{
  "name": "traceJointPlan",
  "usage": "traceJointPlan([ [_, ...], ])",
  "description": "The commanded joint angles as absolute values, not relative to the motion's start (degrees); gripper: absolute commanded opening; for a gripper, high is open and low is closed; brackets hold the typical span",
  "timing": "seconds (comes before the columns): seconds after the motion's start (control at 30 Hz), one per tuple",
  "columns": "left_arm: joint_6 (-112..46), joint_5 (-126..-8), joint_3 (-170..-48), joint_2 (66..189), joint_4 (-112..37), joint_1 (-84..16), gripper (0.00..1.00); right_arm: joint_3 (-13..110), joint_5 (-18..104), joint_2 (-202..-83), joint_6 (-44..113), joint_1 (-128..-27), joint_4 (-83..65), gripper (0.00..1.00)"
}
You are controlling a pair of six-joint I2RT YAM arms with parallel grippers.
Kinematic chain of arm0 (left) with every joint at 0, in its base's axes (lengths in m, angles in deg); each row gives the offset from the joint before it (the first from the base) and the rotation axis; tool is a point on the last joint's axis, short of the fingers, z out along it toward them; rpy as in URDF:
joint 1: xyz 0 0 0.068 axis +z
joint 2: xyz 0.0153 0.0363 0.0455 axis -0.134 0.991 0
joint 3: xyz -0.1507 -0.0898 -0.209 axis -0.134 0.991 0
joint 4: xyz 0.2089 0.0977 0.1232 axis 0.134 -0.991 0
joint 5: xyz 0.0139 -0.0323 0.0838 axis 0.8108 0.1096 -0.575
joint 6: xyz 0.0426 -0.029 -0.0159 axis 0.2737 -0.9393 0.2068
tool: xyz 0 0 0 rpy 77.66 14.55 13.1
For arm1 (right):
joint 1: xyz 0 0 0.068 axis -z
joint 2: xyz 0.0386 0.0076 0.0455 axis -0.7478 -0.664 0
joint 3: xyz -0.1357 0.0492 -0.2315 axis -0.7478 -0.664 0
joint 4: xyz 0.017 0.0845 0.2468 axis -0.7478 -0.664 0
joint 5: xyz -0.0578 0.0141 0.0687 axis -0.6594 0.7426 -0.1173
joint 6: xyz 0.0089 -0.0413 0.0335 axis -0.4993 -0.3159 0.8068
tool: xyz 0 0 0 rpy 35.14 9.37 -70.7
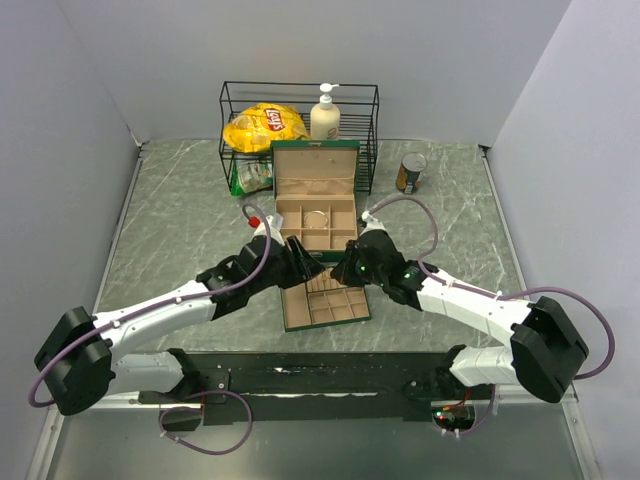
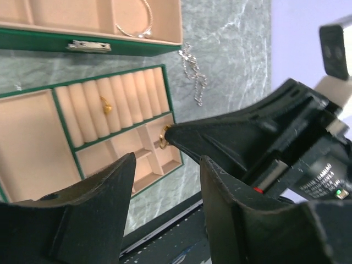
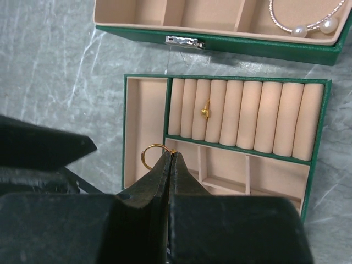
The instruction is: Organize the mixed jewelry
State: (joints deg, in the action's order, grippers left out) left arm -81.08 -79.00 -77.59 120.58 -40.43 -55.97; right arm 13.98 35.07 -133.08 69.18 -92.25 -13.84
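Two pincers meet above the flat green tray (image 3: 264,118), which lies on the marble counter (image 1: 180,220) just near of the open green box (image 1: 315,170). The right pincer (image 3: 171,157) has its fingers pressed together at the tips, pinching a thin gold ring (image 3: 145,154) and holding it over the near part of the tray. The two wrist views disagree on which compartment lies beneath the ring, so I cannot tell. The left pincer (image 2: 168,165) hangs close on the left with its fingers spread and nothing between them. A small gold piece (image 3: 205,109) sits tucked between the ring rolls in the far half of the tray. A pearl-ended bangle (image 3: 300,30) lies in the box's right compartment. A silvery chain (image 2: 192,69) lies loose on the counter, just right of the tray, by the box's near right corner.
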Motion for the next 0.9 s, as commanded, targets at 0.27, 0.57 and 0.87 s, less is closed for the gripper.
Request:
traceJointPlan([
  [0.27,-83.3,-83.5,-78.4,124.7,-33.3,-60.9,0.47,16.4,37.9,-135.0,77.0,-91.5,-12.1,0.00],
  [0.57,-84.6,-85.7,-77.4,124.0,-34.1,-61.3,0.42,15.4,37.3,-133.8,76.9,-91.2,-11.8,0.00],
  [0.87,-85.6,-87.0,-77.5,124.0,-36.4,-61.7,0.38,14.8,37.2,-132.8,77.2,-91.0,-11.4,0.00],
])
